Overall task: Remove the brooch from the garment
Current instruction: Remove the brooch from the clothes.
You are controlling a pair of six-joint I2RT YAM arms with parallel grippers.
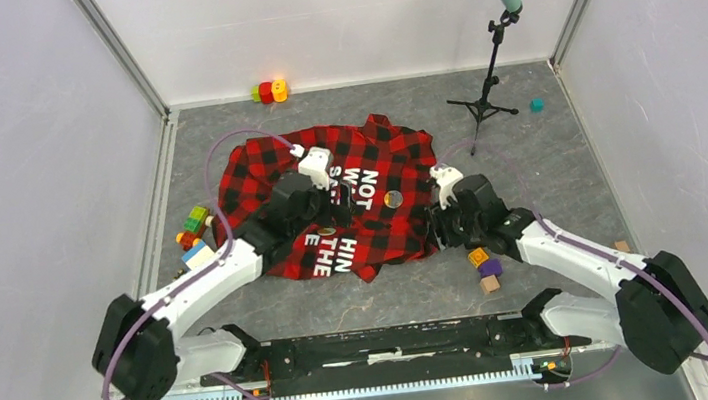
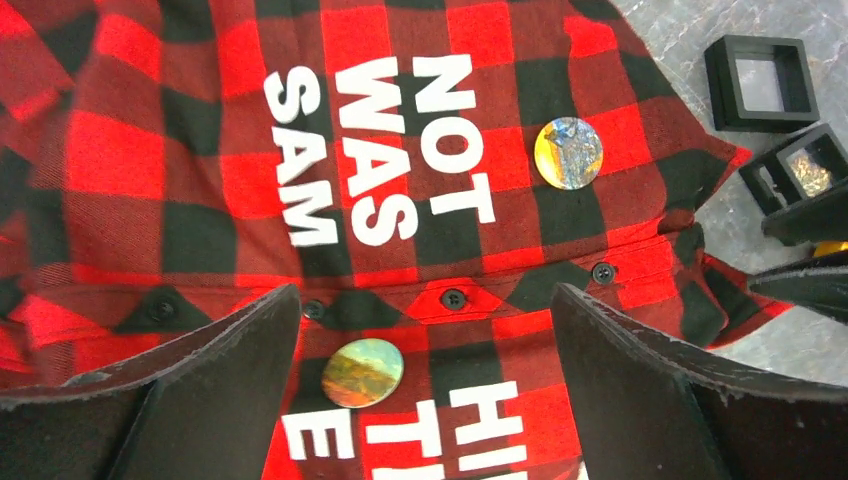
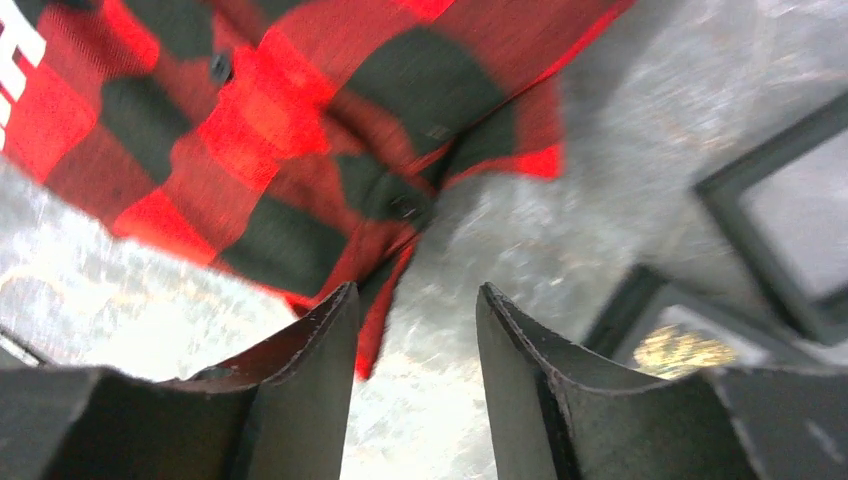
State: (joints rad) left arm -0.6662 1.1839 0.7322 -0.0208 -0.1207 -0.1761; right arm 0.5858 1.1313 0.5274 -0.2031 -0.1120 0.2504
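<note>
Reaching forward from their bases at the near edge, the two arms stretch onto the grey table [image 1: 548, 168]. Some toy blocks [image 1: 486, 267] lie just beside the right arm, and other blocks [image 1: 195, 233] lie near the left arm.

The left gripper [image 2: 425, 300] hovers over the garment [image 2: 130, 150]. Its fingers [image 2: 230, 370] are spread wide and nothing is between them. Under this gap lies the near brooch [image 2: 362, 372], a round one, just below the button strip and beside the white letters.

The right gripper [image 3: 415, 295] is low at the right edge of the garment. Its fingers [image 3: 310, 370] are about half apart and hold nothing. A red hem corner lies just beside one finger; if it touches, I cannot tell.

The garment is in the middle of the table, crumpled, with the letters upward. The far brooch [image 2: 568, 152], also round, sits right of the word "NOT". Two black square boxes [image 2: 760, 80] stand on the table just beside the shirt's right edge.

Farther back stands a microphone stand [image 1: 490, 64] with a green head, and more coloured blocks [image 1: 269, 91] lie by the back wall.
</note>
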